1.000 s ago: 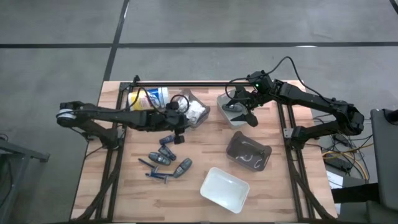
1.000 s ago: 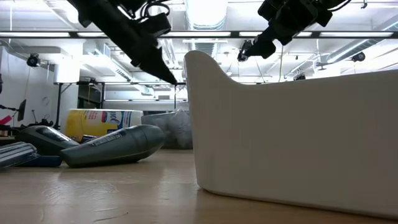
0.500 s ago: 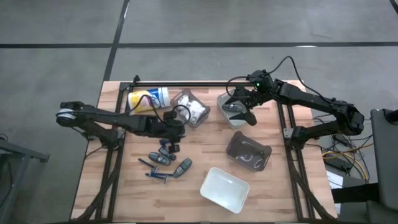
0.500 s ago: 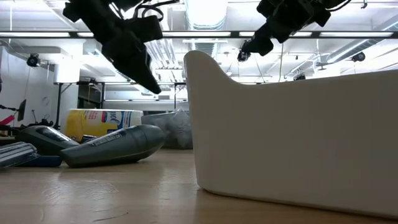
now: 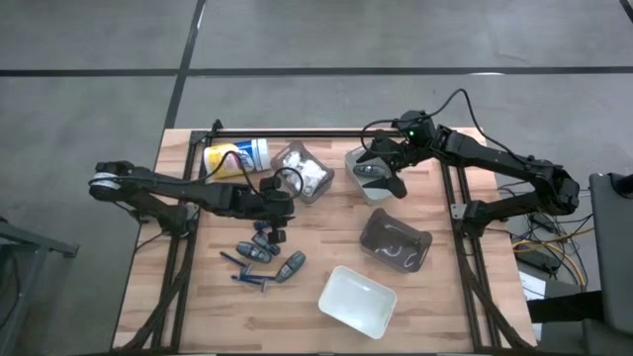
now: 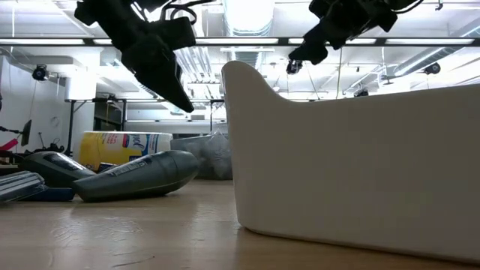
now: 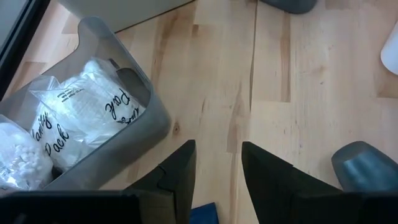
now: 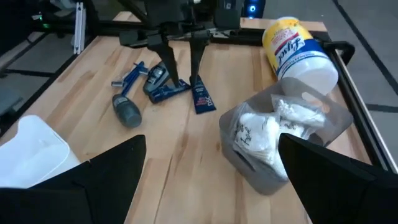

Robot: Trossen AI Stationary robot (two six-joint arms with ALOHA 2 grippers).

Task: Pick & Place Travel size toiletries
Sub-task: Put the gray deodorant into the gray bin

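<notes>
Several travel size toiletries [image 5: 262, 257] lie loose on the wood left of centre: grey-blue oblong pieces [image 8: 127, 111], a dark blue tube [image 8: 202, 98] and thin blue sticks [image 8: 127, 76]. My left gripper [image 5: 274, 225] hangs open just above the far end of this cluster, fingers slanting down, with bare wood between its fingers [image 7: 217, 168]. My right gripper [image 5: 383, 178] stands wide open in the air over a clear bin [image 5: 368, 180] at the far right; it also shows in its own wrist view [image 8: 208, 180].
A clear bin with white packets [image 7: 81, 143] stands just beyond the left gripper, and a white canister with a yellow label [image 5: 235, 158] lies behind it. A smoky bin [image 5: 396, 242] and a white bin [image 5: 358, 300] stand at the near right.
My left gripper has swung from beside the packet bin toward the table's near edge, over the loose toiletries, and has tipped its fingers further down. Its fingers stay apart as before. The toiletries lie where they were.
</notes>
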